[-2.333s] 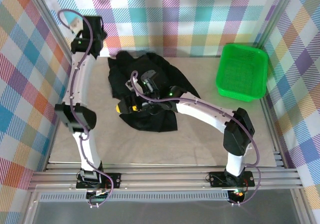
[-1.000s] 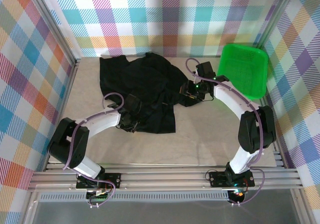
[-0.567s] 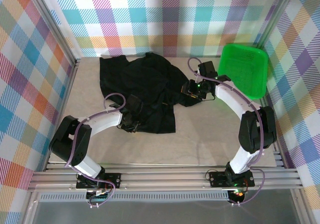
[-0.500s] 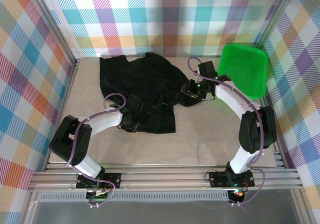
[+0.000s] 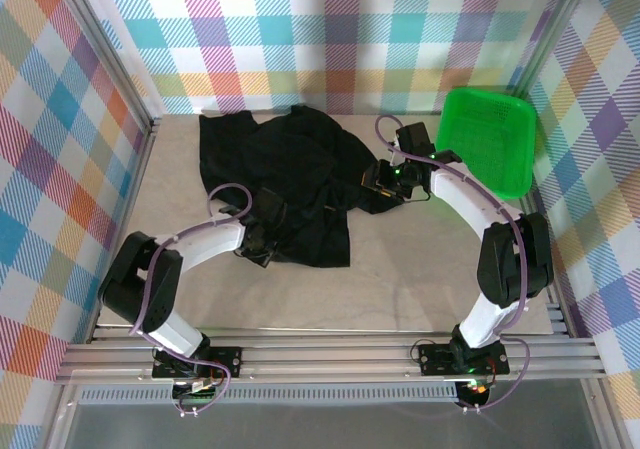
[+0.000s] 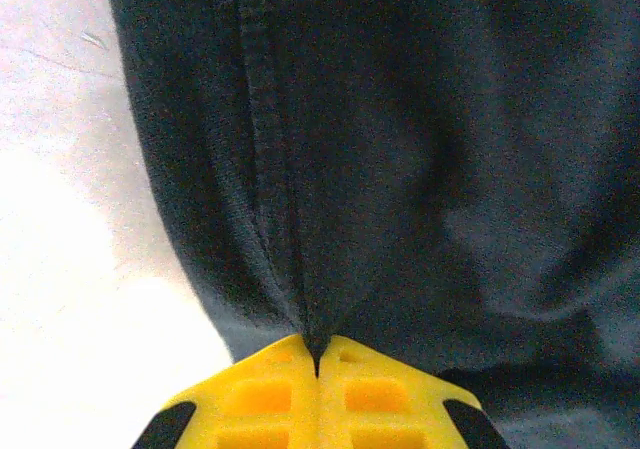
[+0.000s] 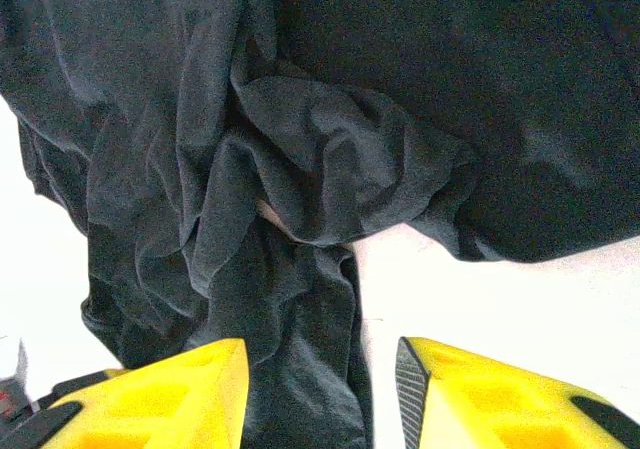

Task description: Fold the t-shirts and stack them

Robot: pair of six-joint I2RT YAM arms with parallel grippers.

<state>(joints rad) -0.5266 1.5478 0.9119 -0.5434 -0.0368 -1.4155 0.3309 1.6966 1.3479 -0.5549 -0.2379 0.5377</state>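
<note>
Beige tabletop (image 5: 400, 279) inside checked walls (image 5: 330, 29) carries the crumpled black t-shirt (image 5: 295, 174). Its hemmed edge is pinched in the left gripper (image 6: 318, 357), whose yellow fingers press together on the cloth. Bunched folds lie just ahead of and between the jaws of the right gripper (image 7: 320, 359), which stand apart. Beyond that gripper sits the green basket (image 5: 490, 149).

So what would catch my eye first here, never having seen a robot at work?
A crumpled black t-shirt sprawls across the middle of the table, with a bright green basket at the far right. The yellow left tool is pinched shut on a fold at the shirt's near left edge. The right tool stands open at its bunched right side.
</note>
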